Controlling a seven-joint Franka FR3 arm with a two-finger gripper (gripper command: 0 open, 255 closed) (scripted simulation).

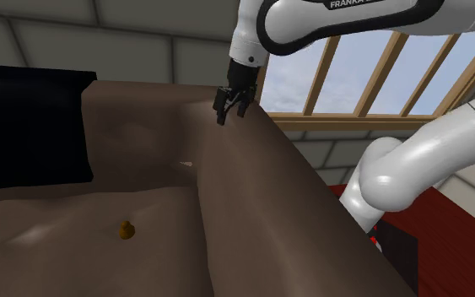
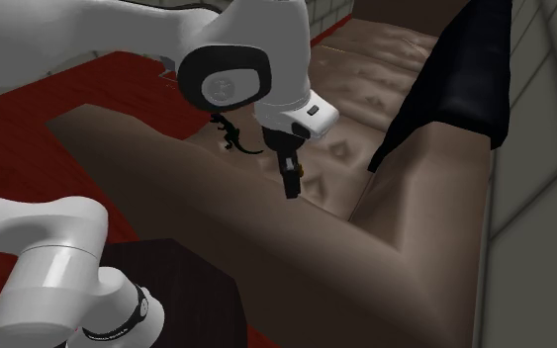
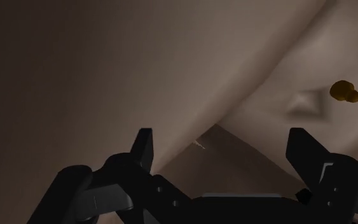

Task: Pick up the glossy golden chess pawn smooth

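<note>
White arm (image 1: 412, 160), dark joints, all-black claw (image 1: 230, 118)

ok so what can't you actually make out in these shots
- golden pawn, shoulder view: too small to tell if it stands upright or lies tipped
- sofa seat behind the end effector, second exterior view: that patch is hidden by the end effector and the wrist
- black cushion, shoulder view: cut off by the left edge, with no surface detail
</note>
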